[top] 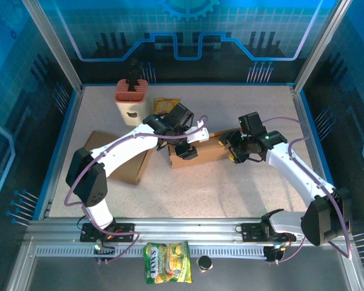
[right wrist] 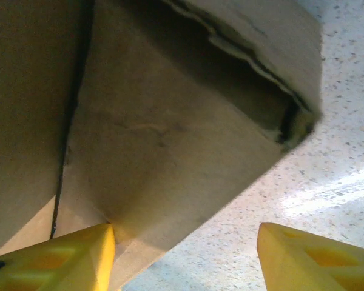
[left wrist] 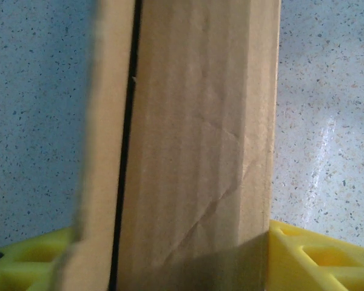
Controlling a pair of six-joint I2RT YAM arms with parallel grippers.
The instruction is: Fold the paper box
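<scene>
The brown paper box [top: 200, 153] stands mid-table between both arms. In the left wrist view its cardboard panel [left wrist: 200, 139] fills the gap between my yellow fingers [left wrist: 315, 254], with a loose flap [left wrist: 103, 151] separated from it by a dark slit on the left. My left gripper [top: 188, 144] [left wrist: 170, 233] straddles the box and is partly open. My right gripper [top: 235, 150] [right wrist: 185, 233] is open at the box's right end. Its left finger [right wrist: 67, 260] touches the box's lower corner [right wrist: 170, 151], while the right finger [right wrist: 315, 260] hangs free over the table.
A flat cardboard sheet [top: 122, 162] lies under the left arm. A cream and pink holder [top: 131, 102] and a yellow packet [top: 165, 105] stand at the back. A snack bag [top: 167, 262] and a black cap [top: 204, 262] lie beyond the near rail. Frame walls surround the speckled table.
</scene>
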